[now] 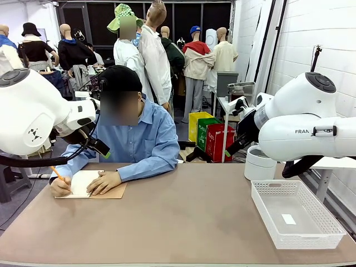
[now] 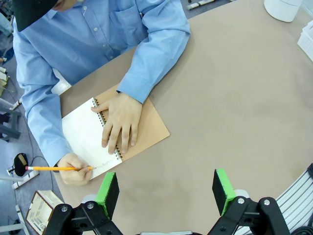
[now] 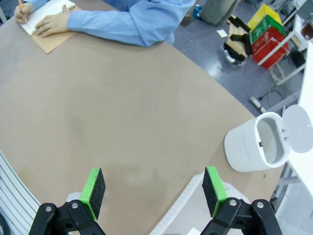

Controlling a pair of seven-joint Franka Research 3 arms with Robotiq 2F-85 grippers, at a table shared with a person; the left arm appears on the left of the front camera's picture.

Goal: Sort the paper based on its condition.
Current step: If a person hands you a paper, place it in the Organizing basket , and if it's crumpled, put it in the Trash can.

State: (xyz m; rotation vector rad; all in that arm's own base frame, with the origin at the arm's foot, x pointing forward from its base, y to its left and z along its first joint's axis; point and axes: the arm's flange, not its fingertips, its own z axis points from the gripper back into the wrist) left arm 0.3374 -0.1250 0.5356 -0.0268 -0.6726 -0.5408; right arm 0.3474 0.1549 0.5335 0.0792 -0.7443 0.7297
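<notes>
A person (image 1: 133, 139) in a blue shirt and black cap sat at the far side of a brown counter (image 1: 183, 222), towards the robot's left. An open spiral notebook (image 2: 142, 132) with a brown cover lay on the counter in front of them. The paper (image 2: 80, 132) was the white top page of that notebook, lying flat and apparently bound at the wire spiral. The person's writing hand (image 2: 73, 171) held a yellow pencil (image 2: 58, 168) with its tip touching the page near one edge. Their other hand (image 2: 120, 122) lay palm down across the spiral, partly on the page and partly on the cover.

The left claw (image 2: 166, 191) hung above bare counter, near the notebook but apart from it. Its green-padded fingers were spread wide with nothing between them. The right claw (image 3: 154, 188) hung above bare counter as well, far from the notebook, its fingers likewise spread wide and holding nothing.

On the robot's right side of the counter sat a white basket (image 1: 267, 214) with mesh walls. A small white tag (image 1: 288, 219) lay on its floor. Beyond the basket, at the far right edge of the counter, stood a round white bin (image 3: 254, 142) with its lid (image 3: 299, 128) swung open.
</notes>
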